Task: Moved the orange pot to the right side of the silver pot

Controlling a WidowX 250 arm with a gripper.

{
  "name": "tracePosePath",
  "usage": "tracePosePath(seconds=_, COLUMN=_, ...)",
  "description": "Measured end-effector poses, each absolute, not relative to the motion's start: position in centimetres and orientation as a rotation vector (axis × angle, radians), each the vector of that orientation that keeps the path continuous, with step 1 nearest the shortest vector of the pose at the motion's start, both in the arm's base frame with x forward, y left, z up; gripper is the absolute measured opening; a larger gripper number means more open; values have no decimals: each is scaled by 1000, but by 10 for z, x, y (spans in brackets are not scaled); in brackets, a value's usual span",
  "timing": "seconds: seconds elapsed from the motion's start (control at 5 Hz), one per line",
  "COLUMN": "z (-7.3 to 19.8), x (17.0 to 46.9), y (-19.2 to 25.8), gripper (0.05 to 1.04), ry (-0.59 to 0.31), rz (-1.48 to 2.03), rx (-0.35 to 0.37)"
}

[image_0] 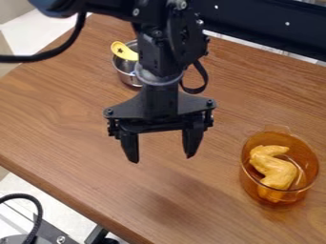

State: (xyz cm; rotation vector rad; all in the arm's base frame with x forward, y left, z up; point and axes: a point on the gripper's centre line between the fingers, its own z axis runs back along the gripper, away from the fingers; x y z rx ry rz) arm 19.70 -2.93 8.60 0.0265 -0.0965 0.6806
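— So, what could spoil your next move?

— Mostly the grip. Your end effector (162, 158) hangs over the desk (70, 114) with its fingers apart, nothing between them. The orange pot (293, 197) stands upright, right and slightly below in the view, well apart from the silver pot (127, 78). Its wall is see-through and looks smooth, so you could misjudge the rim and close on air, or let it slide.

— And the chicken (275, 167) inside?

— It leans up near the rim at the left. Come down there and you may pinch it instead of the wall. Lift by one side, and its weight could tip the pot. The tab (278, 128) on the far rim might also foul a finger.

— What about the silver pot?

— The arm partly hides it from you, and a yellow handle pokes above its rim. Carry too low or too close, and you could knock either one.

— Where do you have room?

— Between the pots, and above the orange one in the view, the desk runs broad. Mind the near edge, slanting from the left down to the bottom; the far edge lies up by the dark beam (274, 24). If you still need to bring the pots closer, you'd best lift fully, then cross that middle stretch.
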Motion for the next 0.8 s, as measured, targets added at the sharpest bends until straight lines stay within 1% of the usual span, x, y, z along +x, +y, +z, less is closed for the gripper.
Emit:
tracePosePath(seconds=0.2, z=83, x=195, y=-29, gripper=999, ry=-83, rz=685, rx=31)
tracePosePath(seconds=0.4, z=81, x=207, y=-38, gripper=999, ry=-60, rz=677, rx=29)
tracePosePath(seconds=0.6, z=89, x=219, y=-47, gripper=999, ry=-66, rz=682, rx=-2)
tracePosePath(seconds=0.8, z=81, x=222, y=-62, gripper=999, ry=-70, rz=640, rx=-5)
